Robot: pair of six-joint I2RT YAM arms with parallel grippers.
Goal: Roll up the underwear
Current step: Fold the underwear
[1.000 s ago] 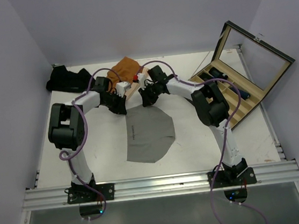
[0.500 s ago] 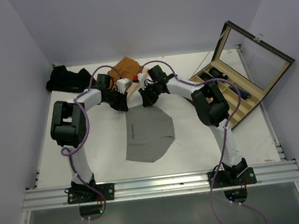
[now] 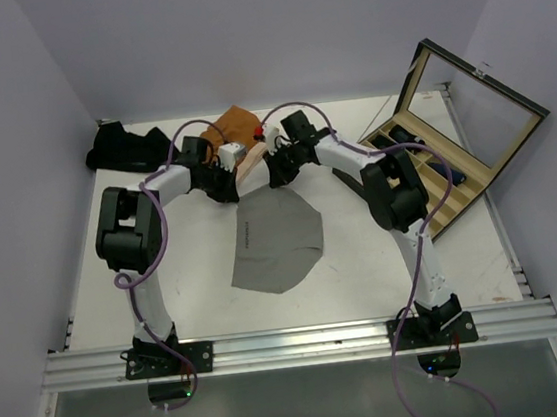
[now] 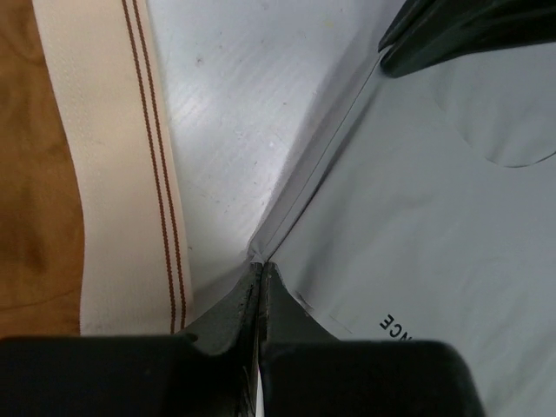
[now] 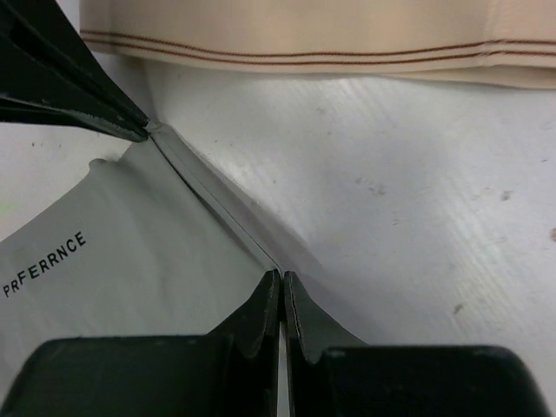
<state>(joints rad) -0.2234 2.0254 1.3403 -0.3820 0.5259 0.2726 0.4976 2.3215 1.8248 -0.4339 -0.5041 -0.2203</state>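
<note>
from the top view, the grey underwear (image 3: 278, 249) lies spread flat on the table (image 3: 196, 278), about midway between the two arms, with its far edge just under both wrists. the left gripper (image 3: 230, 186) and the right gripper (image 3: 276, 179) sit close together at that far edge, one toward each end of it. the orange underwear (image 3: 235, 126) is bunched just beyond them, the dark underwear (image 3: 126, 145) lies in the far left corner, and the wooden box (image 3: 442, 172) stands open on the right, well apart from the work. in the left wrist view, the fingers are pressed together with no gap, pinching the left end of the grey hem, which rises off the table in a taut ridge running toward the other gripper's black fingertips (image 4: 460, 35); the cream waistband of the orange pair lies just beside it without touching. in the right wrist view, the fingers are likewise closed tight on the same hem at its right end, and the lifted fold stretches across to the left fingertips (image 5: 69, 95). the step in hand looks like the start of the roll: the far edge is gripped at both ends but not yet turned over. the next move probably calls for both grippers to carry the hem together toward the near side, level and at equal pace, so the fold lands straight and misses the orange waistband.
</note>
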